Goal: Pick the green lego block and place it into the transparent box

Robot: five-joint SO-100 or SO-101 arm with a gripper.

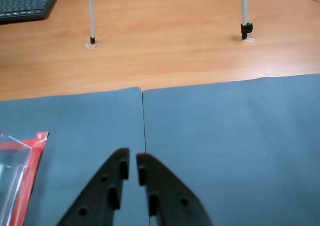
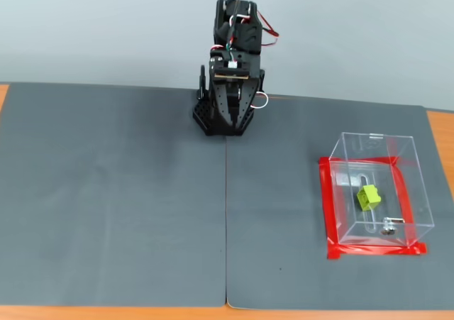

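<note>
Setting: wooden worktop (image 1: 175,45) under two dark grey mats (image 2: 113,192), pale wall behind. Transparent box (image 2: 408,192): on the right-hand mat in the fixed view, red tape around its foot. Green lego block (image 2: 367,197): inside the box, on its floor. Gripper (image 1: 133,167): empty, jaws nearly closed, arm folded at its base. Step: placement appears complete; nothing further seems called for.

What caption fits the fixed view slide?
Green block rests inside the clear box; arm folded at the mat's far edge.
</note>
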